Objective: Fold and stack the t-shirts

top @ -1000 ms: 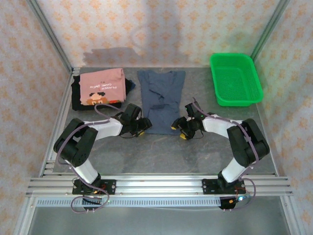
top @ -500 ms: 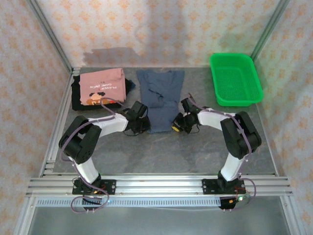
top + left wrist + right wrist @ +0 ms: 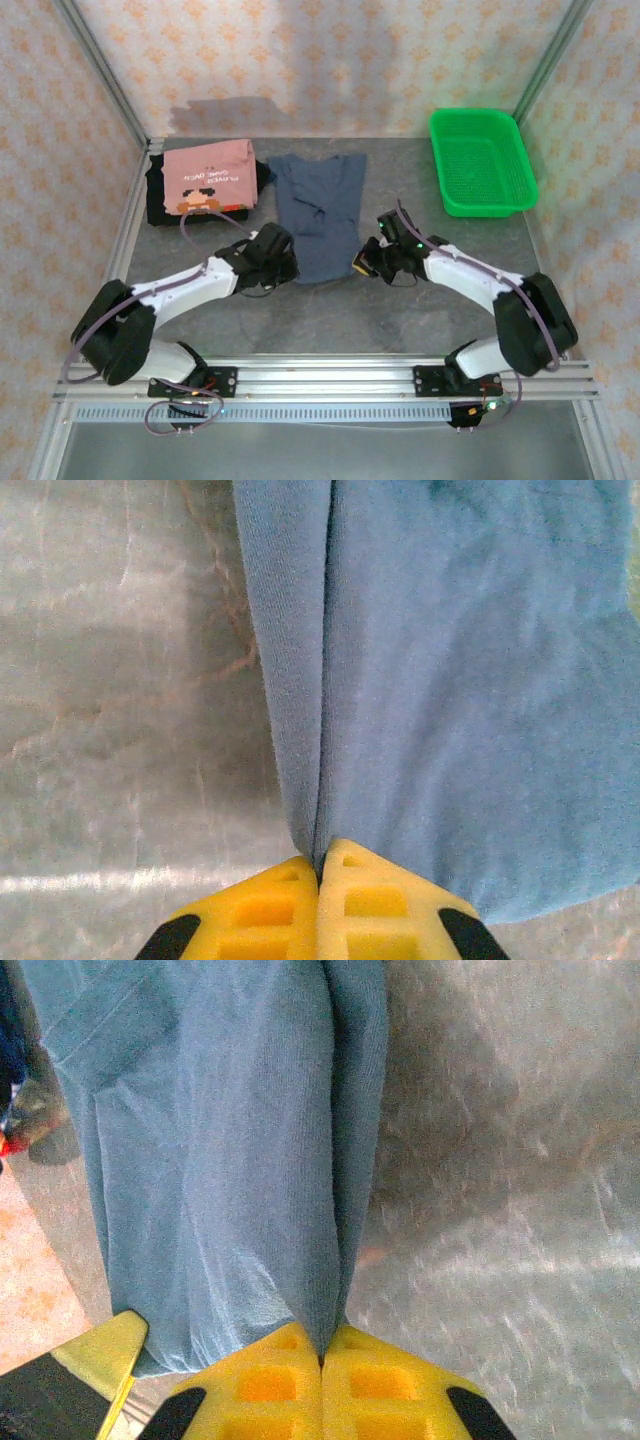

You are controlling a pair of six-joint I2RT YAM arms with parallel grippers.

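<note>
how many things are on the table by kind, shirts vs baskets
t-shirts: 3 (slate-blue t-shirt, salmon-pink t-shirt, black t-shirt under the pink one)
green mesh basket: 1
total: 4

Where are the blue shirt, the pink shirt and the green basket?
blue shirt (image 3: 320,215): top view, its middle.
pink shirt (image 3: 208,178): top view, its printed front.
green basket (image 3: 483,165): top view, its mesh floor.

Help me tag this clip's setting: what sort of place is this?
Probably a robot lab test cell: aluminium frame rails, patterned backdrop walls, left gripper and right gripper pinching a slate-blue t-shirt.
</note>
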